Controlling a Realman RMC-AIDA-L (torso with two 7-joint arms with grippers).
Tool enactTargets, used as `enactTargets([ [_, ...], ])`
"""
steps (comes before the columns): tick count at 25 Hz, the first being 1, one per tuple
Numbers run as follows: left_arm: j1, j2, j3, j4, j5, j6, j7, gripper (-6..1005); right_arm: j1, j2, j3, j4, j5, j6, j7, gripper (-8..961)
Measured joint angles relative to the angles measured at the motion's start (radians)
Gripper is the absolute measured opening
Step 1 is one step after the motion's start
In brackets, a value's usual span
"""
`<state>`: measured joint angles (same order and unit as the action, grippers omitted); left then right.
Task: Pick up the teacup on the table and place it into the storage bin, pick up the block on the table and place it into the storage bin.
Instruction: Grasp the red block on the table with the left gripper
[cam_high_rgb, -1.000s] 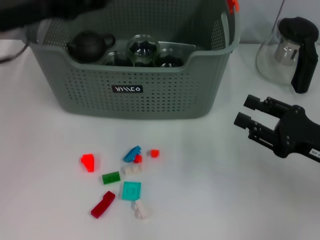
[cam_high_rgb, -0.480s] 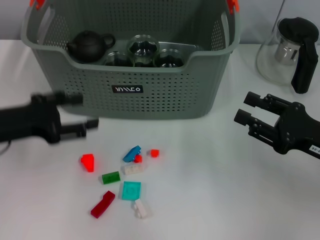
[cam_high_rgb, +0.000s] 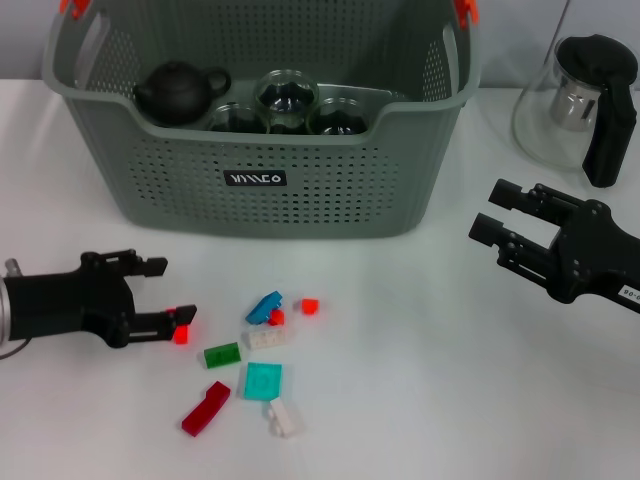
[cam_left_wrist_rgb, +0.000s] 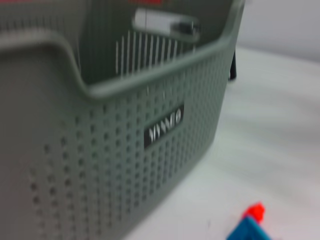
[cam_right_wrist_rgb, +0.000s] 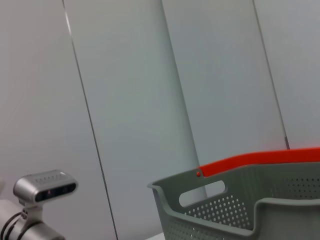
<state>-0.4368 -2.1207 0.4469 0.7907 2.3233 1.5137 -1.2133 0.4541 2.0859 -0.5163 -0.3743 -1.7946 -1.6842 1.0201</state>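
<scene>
The left end effector (cam_high_rgb: 165, 292), open and holding nothing, sits at the frame's lower left with the orange-red block (cam_high_rgb: 181, 334) beneath its lower fingertip (cam_high_rgb: 186, 314).

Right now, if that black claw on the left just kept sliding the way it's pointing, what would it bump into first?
Probably the small orange-red block, beneath the open left gripper's lower fingertip. Past that lie the blue block and more loose pieces. Height above the table is hard to judge, so it might pass just over them.
</scene>
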Motion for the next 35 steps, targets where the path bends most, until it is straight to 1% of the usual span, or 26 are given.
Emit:
enactTargets([
  [3,-0.008,0.001,0.007,-0.018,0.031,-0.022,0.001,777,0.001,0.0,0.001,0.0,0.0,0.0,0.0,576],
  [9,-0.017,0.0,0.048,-0.04,0.051,-0.064,-0.004,776,0.002,0.002,0.001,0.0,0.0,0.001,0.0,576],
  [19,-0.021,-0.002,0.053,-0.052,0.061,-0.071,-0.009,775,-0.006,0.002,0.001,0.0,0.0,0.002,0.0,576],
  [26,-0.021,-0.002,0.053,-0.054,0.096,-0.065,-0.012,745,-0.006,0.001,0.001,0.0,0.0,0.002,0.0,576],
  [35,-0.01,-0.004,0.044,-0.048,0.097,-0.072,-0.009,689,-0.001,0.0,0.001,0.0,0.0,-0.001,0.0,576],
])
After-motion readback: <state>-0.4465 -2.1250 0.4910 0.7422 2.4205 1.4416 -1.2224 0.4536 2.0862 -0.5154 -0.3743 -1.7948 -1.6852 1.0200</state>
